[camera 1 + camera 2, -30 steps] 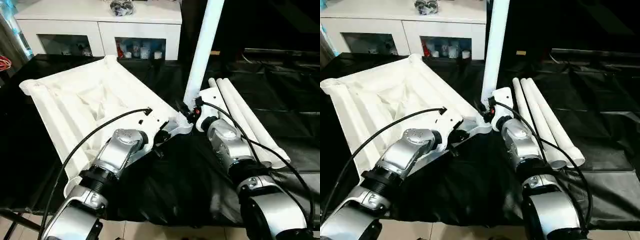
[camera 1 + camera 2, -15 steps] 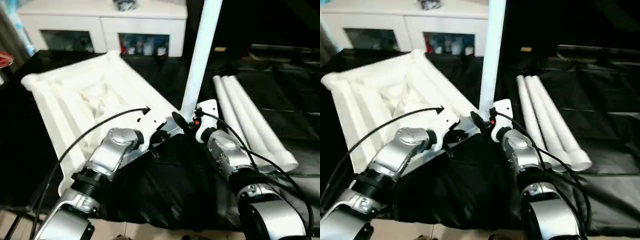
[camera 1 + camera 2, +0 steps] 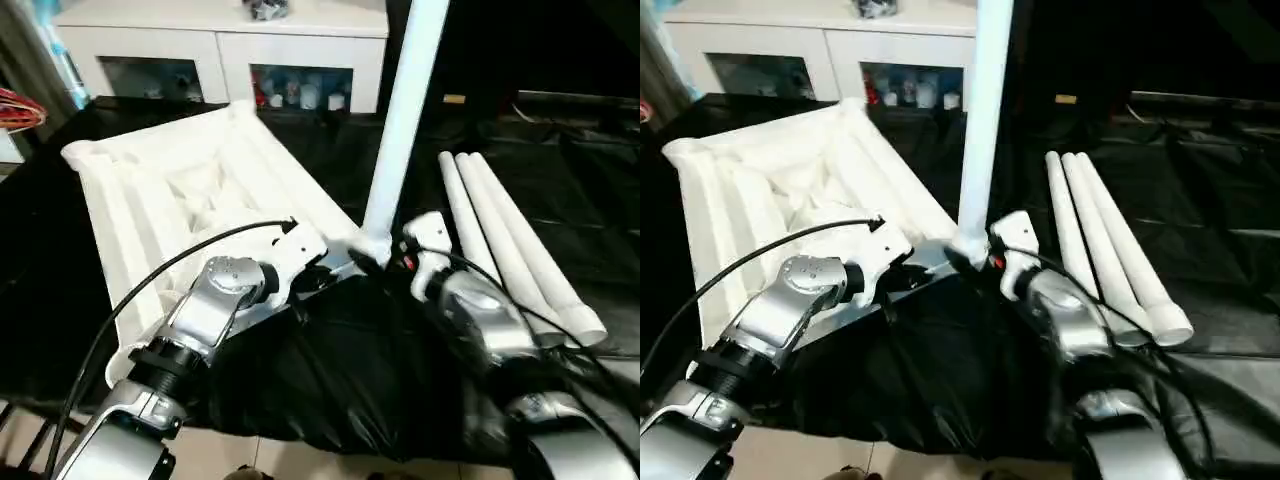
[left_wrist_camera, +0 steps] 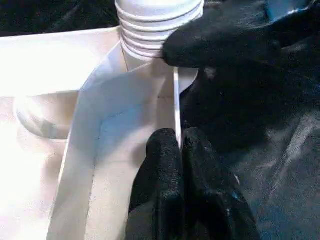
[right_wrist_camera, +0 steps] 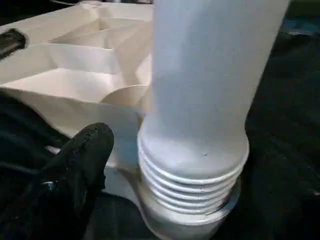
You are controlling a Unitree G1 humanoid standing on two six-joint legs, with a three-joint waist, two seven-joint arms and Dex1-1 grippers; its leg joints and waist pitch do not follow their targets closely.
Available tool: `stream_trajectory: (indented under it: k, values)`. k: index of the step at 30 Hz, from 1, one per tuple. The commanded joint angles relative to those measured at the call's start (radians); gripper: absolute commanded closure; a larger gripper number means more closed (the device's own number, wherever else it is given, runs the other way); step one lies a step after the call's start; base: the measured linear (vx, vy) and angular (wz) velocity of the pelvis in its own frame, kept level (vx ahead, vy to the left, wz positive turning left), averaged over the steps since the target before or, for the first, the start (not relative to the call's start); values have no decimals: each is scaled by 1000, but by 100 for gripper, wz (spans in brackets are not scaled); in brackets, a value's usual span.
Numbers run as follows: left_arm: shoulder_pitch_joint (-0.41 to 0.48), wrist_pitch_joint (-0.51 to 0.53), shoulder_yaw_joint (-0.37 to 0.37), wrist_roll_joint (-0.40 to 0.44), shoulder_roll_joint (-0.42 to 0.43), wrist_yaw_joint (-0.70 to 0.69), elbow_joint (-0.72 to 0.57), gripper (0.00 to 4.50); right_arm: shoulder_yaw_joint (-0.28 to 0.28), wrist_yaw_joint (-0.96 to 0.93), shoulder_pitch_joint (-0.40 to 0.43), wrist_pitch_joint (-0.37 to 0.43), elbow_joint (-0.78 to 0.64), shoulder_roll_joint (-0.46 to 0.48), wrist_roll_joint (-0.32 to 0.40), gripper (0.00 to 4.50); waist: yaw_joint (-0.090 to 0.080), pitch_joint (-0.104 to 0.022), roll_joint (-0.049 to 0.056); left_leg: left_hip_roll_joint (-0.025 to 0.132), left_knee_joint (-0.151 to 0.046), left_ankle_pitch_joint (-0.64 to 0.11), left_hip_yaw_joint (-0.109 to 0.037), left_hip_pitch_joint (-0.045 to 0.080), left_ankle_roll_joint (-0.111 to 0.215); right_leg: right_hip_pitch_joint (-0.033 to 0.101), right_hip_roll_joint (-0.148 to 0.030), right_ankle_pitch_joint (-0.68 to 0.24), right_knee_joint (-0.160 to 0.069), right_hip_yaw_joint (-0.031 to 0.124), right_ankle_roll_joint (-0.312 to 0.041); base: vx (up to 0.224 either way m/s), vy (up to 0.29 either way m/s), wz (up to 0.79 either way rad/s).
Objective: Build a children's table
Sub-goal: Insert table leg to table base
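The left hand (image 4: 181,165) pinches the rim of the overturned table top (image 3: 170,190) on the black-draped bench (image 3: 330,380), the right hand (image 3: 975,262) stands open beside the upright leg (image 3: 400,120) in its corner socket, so it should grasp that leg, not the three spare legs (image 3: 510,240) nearby.

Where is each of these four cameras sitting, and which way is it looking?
Left eye view: on the head, looking forward and down at the upturned table top and three loose legs; silver forearms show.
Right eye view: beside it, same scene.
Left wrist view: along the left gripper, pinching the top's rim.
Right wrist view: looks at the standing leg with its ribbed end in the corner socket; one black finger shows.
Shared: all four show that standing leg.
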Motion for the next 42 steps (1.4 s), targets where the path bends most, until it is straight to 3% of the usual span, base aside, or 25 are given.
stream_trajectory:
  k: [1, 8, 11, 14, 15, 20, 39, 42]
  values:
    - [-13, -41, -10, -12, 4, -25, -11, 450, 13, 41, 11, 25, -50, -12, 16, 24, 2, -70, 1, 50, -63, -173, -10, 17, 88, 68, -70, -154, -63, 49, -242, 0, 0, 0]
    - [1, -113, -33, -20, 40, -126, -1, 450, 32, 167, 49, 85, -130, -89, 25, 24, 9, -72, -3, 50, -61, -148, -12, 13, 97, 70, -72, -138, -59, 48, -243, 0, 0, 0]
    - [3, -127, -36, -21, 50, -156, 4, 450, 39, 197, 59, 109, -153, -110, 27, 57, 15, -72, -3, 51, -60, -143, -11, 15, 96, 69, -71, -143, -59, 48, -239, 0, 0, 0]
    - [7, -144, -45, -23, 65, -196, -2, 450, 51, 219, 70, 128, -171, -128, 20, 60, 21, -72, -3, 52, -60, -146, -10, 17, 92, 67, -71, -147, -58, 48, -237, 0, 0, 0]
    - [7, -144, -45, -23, 65, -196, -2, 450, 51, 219, 70, 128, -171, -128, 20, 93, 24, -72, -3, 52, -59, -147, -9, 18, 89, 66, -72, -151, -59, 49, -237, 0, 0, 0]
    - [17, -155, -55, -33, 77, -243, -25, 450, 48, 234, 79, 152, -191, -131, 32, 127, 26, -73, -1, 52, -59, -139, -10, 17, 85, 67, -71, -133, -55, 48, -237, 0, 0, 0]
    - [69, -144, -80, -37, 113, -317, -108, 450, 45, 290, 101, 234, -235, -130, 77, 135, 30, -72, -3, 53, -60, -151, -10, 20, 76, 65, -71, -169, -57, 48, -229, 0, 0, 0]
    - [66, -161, -75, -29, 111, -300, -100, 450, 45, 292, 95, 240, -230, -139, 75, 135, 30, -72, -13, 53, -60, -146, -9, 18, 76, 67, -72, -176, -56, 48, -226, 0, 0, 0]
